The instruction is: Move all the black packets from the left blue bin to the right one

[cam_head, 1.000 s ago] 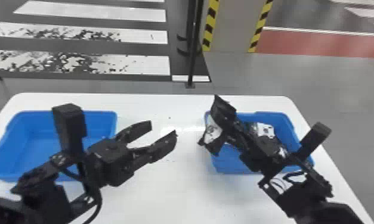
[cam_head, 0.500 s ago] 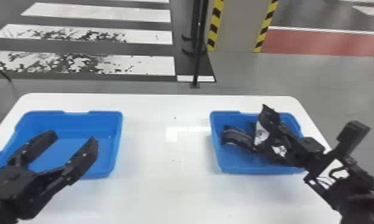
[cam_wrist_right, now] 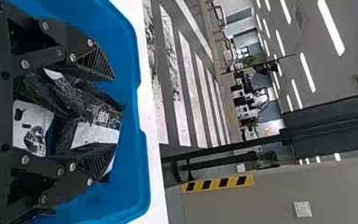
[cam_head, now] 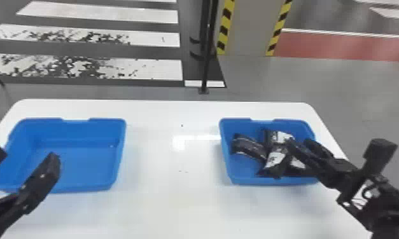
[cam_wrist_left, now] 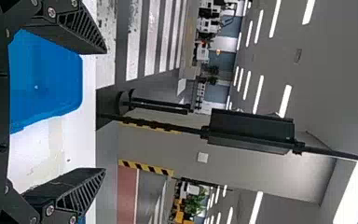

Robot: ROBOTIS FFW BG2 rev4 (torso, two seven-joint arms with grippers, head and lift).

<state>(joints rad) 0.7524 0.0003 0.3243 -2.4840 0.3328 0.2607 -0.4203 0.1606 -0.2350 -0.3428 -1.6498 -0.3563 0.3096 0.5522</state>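
A: Where are the black packets [cam_head: 248, 146]?
B: Heaped in the right bin [cam_head: 255, 180], right of frame; likely put there as the goal.
A: Right tool [cam_wrist_right: 114, 112]?
B: Slants in from lower right, fingers spread over the heap, presumably for release.
A: Left tool [cam_head: 26, 153]?
B: Open, lower left, angled over the left bin [cam_head: 80, 187]; probably spare.

We see black packets [cam_head: 276, 159] with white patches lying overlapped in the right blue bin [cam_head: 255, 181], a darker, curved packet [cam_head: 248, 146] slanting down toward them from its far left part, while the left blue bin [cam_head: 80, 187] sits upright and open-topped.
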